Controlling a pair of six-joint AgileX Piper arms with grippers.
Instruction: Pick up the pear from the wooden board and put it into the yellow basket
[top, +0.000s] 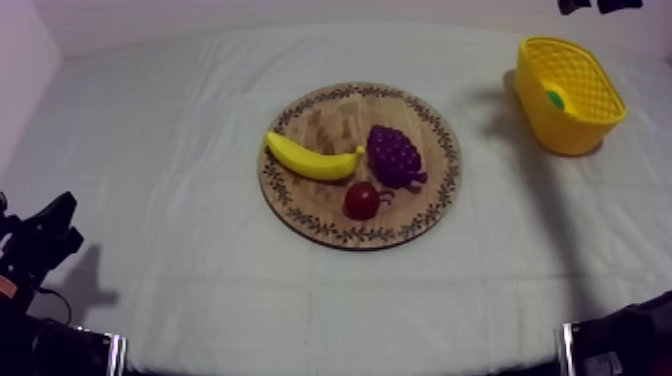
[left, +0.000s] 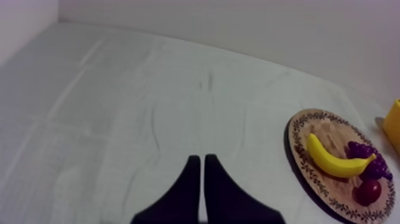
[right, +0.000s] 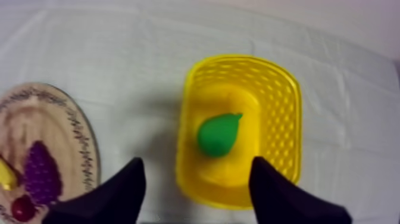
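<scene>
Near the fruit-laden board (top: 320, 120), pear (right: 218, 134) in yellow basket (right: 280, 119), right gripper (right: 197, 164) apart above, left gripper (left: 202, 158) together

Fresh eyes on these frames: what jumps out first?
The green pear lies inside the yellow basket, below the open right tool. The wooden board mid-table holds a banana, grapes and a small red fruit. The left tool sits shut over the cloth.
</scene>
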